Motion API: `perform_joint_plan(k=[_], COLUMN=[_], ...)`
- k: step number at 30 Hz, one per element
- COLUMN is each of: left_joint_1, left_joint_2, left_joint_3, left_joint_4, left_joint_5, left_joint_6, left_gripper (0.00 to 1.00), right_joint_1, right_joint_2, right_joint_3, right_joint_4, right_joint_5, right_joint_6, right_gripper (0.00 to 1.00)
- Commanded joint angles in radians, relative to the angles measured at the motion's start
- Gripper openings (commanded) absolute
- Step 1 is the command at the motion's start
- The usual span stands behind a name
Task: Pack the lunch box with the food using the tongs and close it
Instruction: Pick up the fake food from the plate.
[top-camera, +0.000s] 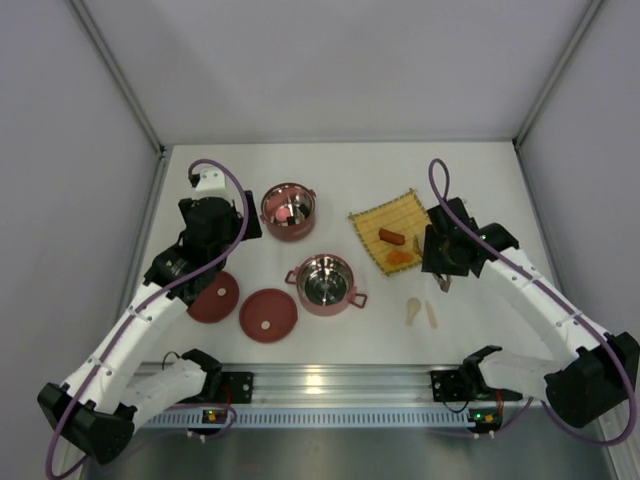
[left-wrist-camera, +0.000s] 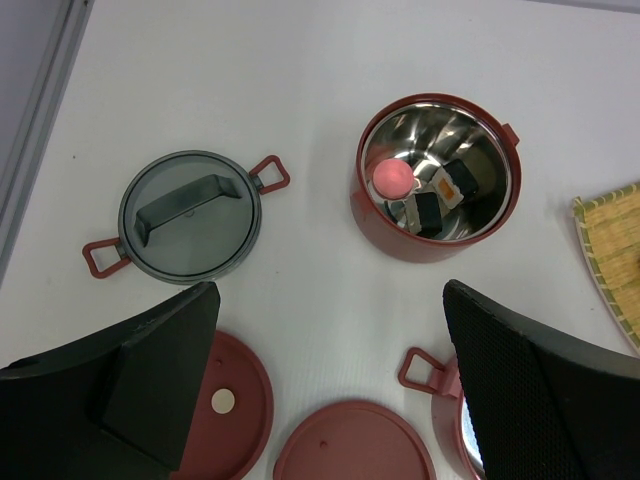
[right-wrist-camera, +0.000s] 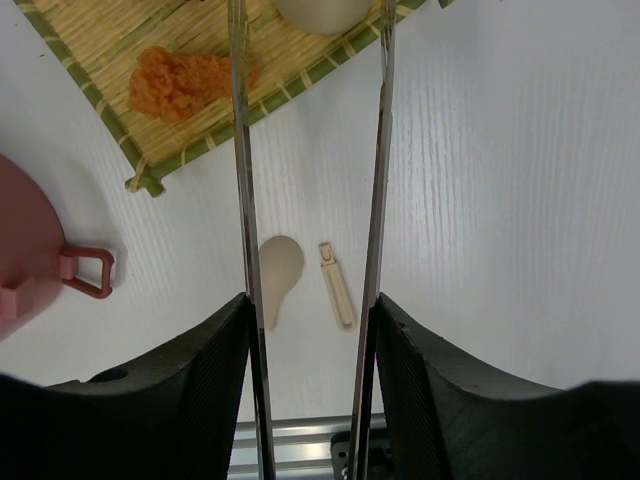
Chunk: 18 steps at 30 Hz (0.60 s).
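The far bowl of the lunch box (left-wrist-camera: 372, 205) (top-camera: 288, 228) holds food: a pink round (left-wrist-camera: 392, 178) and two black-and-white rolls (left-wrist-camera: 455, 183). The near bowl (top-camera: 325, 283) looks bare inside. Two flat dark-red lids (top-camera: 213, 296) (top-camera: 268, 315) lie left of it. My left gripper (left-wrist-camera: 330, 380) (top-camera: 215, 225) hangs open over the lids. My right gripper (right-wrist-camera: 312, 310) (top-camera: 445, 250) is shut on the tongs (right-wrist-camera: 240, 150), whose two arms run up over the yellow mat (right-wrist-camera: 90, 30). An orange piece (right-wrist-camera: 185, 82) lies left of the arms and a cream piece (right-wrist-camera: 320, 10) between them. A sausage (top-camera: 390, 236) rests on the mat.
A grey lid with red side handles (left-wrist-camera: 190, 215) lies left of the far bowl. A small beige spoon and a small beige stick lie on the table under the tongs, near the front rail (top-camera: 330, 385). Walls close in the table on three sides.
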Motion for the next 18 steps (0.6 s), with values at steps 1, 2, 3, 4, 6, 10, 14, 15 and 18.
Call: perform_joint_plan(k=[1, 2, 3, 4, 6, 10, 14, 15, 18], left_joint_1=[0.000, 0.001, 0.000, 0.000, 0.000, 0.001, 0.001, 0.001, 0.000], left_joint_2=[-0.011, -0.011, -0.011, -0.009, -0.009, -0.009, -0.009, -0.009, -0.009], left_joint_3=[0.019, 0.019, 0.019, 0.019, 0.019, 0.019, 0.019, 0.018, 0.018], left_joint_4=[0.021, 0.021, 0.021, 0.019, 0.021, 0.021, 0.019, 0.019, 0.019], left_joint_5=[-0.007, -0.007, -0.007, -0.008, -0.007, -0.007, -0.008, -0.008, -0.011], left_joint_6=[-0.002, -0.002, -0.002, -0.002, -0.002, 0.000, 0.001, 0.001, 0.000], left_gripper=[0.99, 0.99, 0.99, 0.99, 0.99, 0.99, 0.99, 0.99, 0.99], right_joint_1=[-0.014, -0.016, -0.017, -0.019, -0.025, -0.042, -0.054, -0.059, -0.062], right_joint_2=[0.012, 0.015, 0.017, 0.014, 0.005, 0.005, 0.011, 0.012, 0.017], right_joint_3=[0.018, 0.016, 0.015, 0.013, 0.007, -0.002, -0.011, -0.016, -0.013], right_joint_4=[0.070, 0.073, 0.073, 0.073, 0.079, 0.091, 0.107, 0.110, 0.119], right_joint_5=[0.008, 0.011, 0.014, 0.015, 0.020, 0.014, 0.008, 0.002, -0.008], right_joint_6=[-0.014, -0.015, -0.017, -0.016, -0.017, -0.025, -0.031, -0.035, -0.043], right_gripper=[0.50, 0.50, 0.50, 0.50, 0.50, 0.51, 0.51, 0.50, 0.50])
